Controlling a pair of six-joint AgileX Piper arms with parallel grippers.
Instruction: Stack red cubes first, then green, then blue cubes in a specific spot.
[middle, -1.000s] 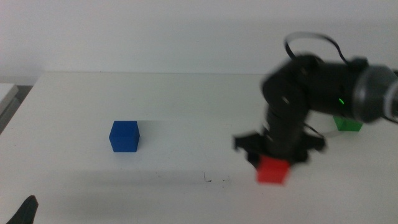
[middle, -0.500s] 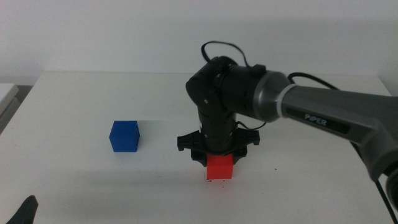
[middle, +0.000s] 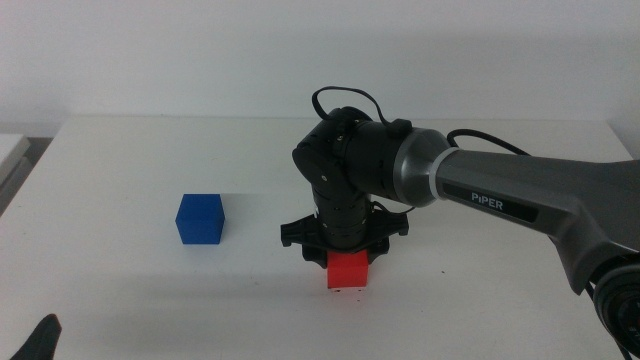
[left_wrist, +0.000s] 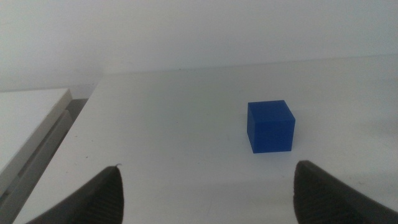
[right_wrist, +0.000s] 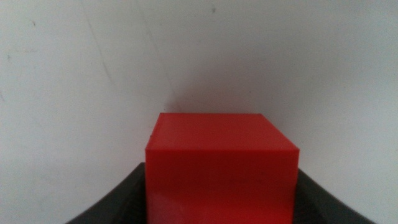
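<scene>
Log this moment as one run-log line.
right gripper: shut on red cube, low over table centre | left gripper: open, waiting, facing blue cube | green cube: not in view

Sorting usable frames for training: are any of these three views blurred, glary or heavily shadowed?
Middle view: sharp, evenly lit, right gripper and red cube crisp. Left wrist view: blue cube sharp, left gripper soft-edged. Right wrist view: red cube fills the foreground with a soft shadow behind it; no glare.

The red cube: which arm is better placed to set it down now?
The right. Its gripper is shut on the red cube near the table's middle; the left gripper waits open, facing the blue cube.
</scene>
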